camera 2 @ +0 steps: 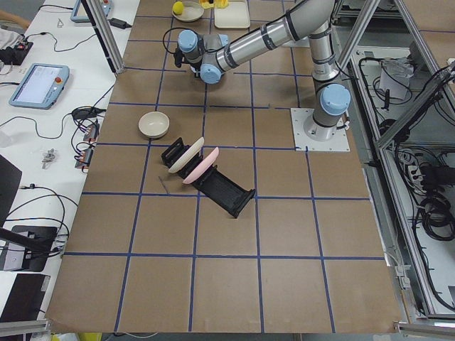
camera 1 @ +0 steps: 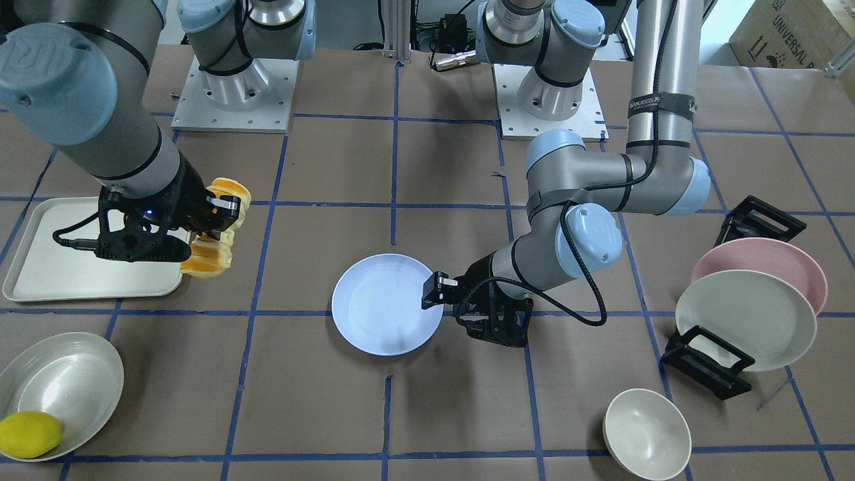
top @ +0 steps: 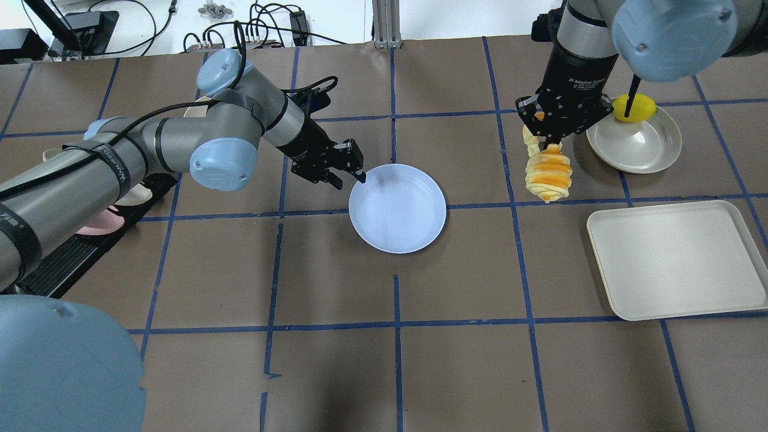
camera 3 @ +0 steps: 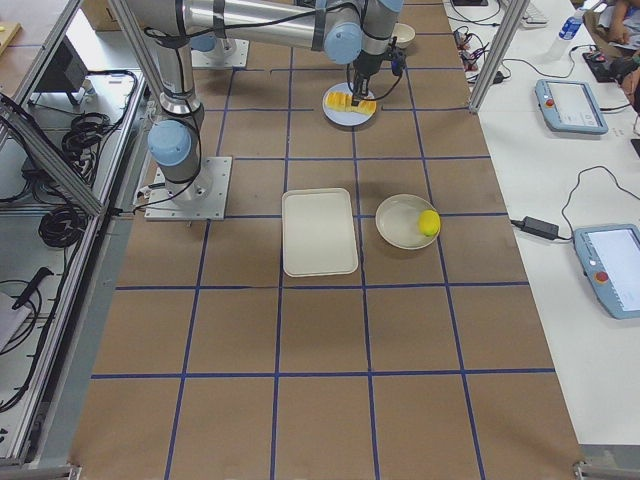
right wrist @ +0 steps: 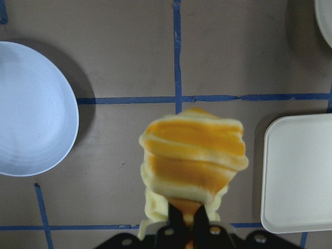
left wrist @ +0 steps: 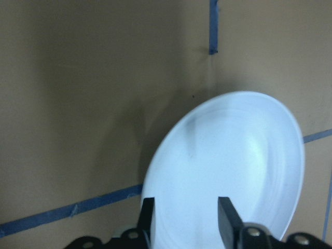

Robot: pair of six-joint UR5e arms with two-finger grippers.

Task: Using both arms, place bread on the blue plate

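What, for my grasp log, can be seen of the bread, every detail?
The bread is a long, ridged, soft-looking loaf banded golden-orange and pale yellow. The right tool is shut on it partway along, most of it sticking out beyond the grip, apparently lifted clear of the table. It is between the blue plate and the cream tray, touching neither; only the tool touches it.

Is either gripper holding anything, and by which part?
The right gripper holds the bread near its upper end; the left gripper, open by the blue plate, holds nothing.

Brown table bears blue plate, tray, dish, bowl and plate rack.
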